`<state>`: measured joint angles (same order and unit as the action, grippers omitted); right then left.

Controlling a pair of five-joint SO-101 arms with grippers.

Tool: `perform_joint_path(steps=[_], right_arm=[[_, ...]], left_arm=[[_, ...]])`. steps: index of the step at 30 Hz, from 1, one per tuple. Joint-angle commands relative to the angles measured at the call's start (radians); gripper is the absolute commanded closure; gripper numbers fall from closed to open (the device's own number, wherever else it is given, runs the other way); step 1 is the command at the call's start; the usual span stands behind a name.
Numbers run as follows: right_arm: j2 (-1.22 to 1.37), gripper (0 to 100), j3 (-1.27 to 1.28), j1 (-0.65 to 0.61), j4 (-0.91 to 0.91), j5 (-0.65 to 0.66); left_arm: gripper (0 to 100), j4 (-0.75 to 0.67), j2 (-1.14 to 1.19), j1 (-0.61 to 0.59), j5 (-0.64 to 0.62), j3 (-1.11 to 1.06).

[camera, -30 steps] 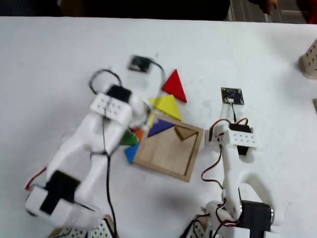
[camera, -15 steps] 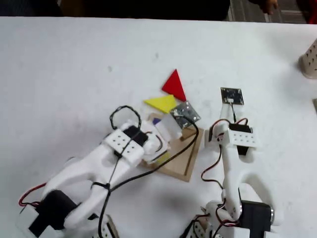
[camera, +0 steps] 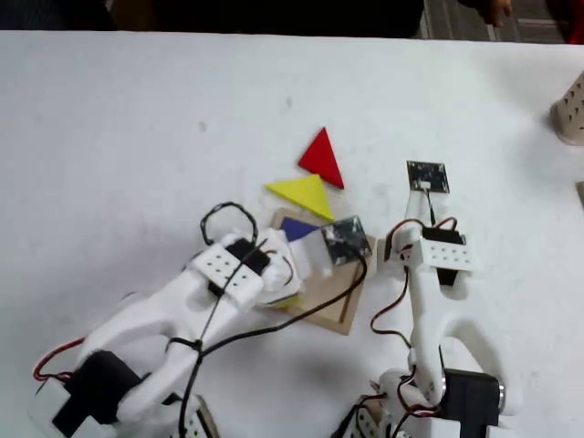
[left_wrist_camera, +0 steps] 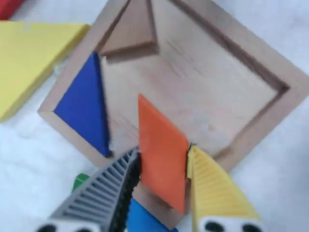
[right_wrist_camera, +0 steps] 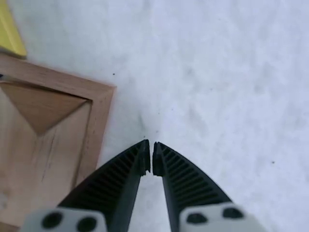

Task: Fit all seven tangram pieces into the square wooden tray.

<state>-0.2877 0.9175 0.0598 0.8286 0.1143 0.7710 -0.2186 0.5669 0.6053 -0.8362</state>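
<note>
My left gripper is shut on the orange parallelogram and holds it above the near edge of the square wooden tray. A blue triangle and a plain wooden triangle lie inside the tray. The yellow triangle lies just outside it. In the high view the left arm covers the left half of the tray, with the yellow triangle and the red triangle beyond it. My right gripper is shut and empty, over the table beside the tray's right corner.
A green piece and another blue piece lie under the left gripper outside the tray. The right arm stands right of the tray. A wooden pegged object sits at the far right edge. The left arm's black cable crosses the tray.
The left arm swung from the tray's left side to above the tray, carrying the orange piece. The right arm has not moved.
</note>
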Motion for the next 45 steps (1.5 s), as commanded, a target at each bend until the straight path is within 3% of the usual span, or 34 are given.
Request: perform_joint_path(steps=[1,7,21,31,40,45], right_arm=[[-0.051,97.8,-0.008,-0.005,-0.015,0.014],[-0.051,97.8,-0.008,-0.005,-0.015,0.014],[-0.051,97.8,-0.008,-0.007,-0.015,0.014],[-0.051,97.9,-0.008,-0.005,-0.015,0.014],[-0.061,97.8,-0.012,-0.016,-0.012,0.035],[-0.062,97.7,-0.034,-0.174,0.074,0.230]], left_arm=[[86,-0.037,-0.050,-0.004,0.092,-0.009],[82,-0.094,-0.050,-0.008,0.290,-0.028],[82,-0.333,-0.051,-0.117,0.212,-0.029],[82,-0.224,-0.065,-0.082,-0.150,-0.025],[82,0.009,-0.397,-0.309,-0.535,-0.109],[82,-0.014,-0.521,-0.532,-0.560,-0.232]])
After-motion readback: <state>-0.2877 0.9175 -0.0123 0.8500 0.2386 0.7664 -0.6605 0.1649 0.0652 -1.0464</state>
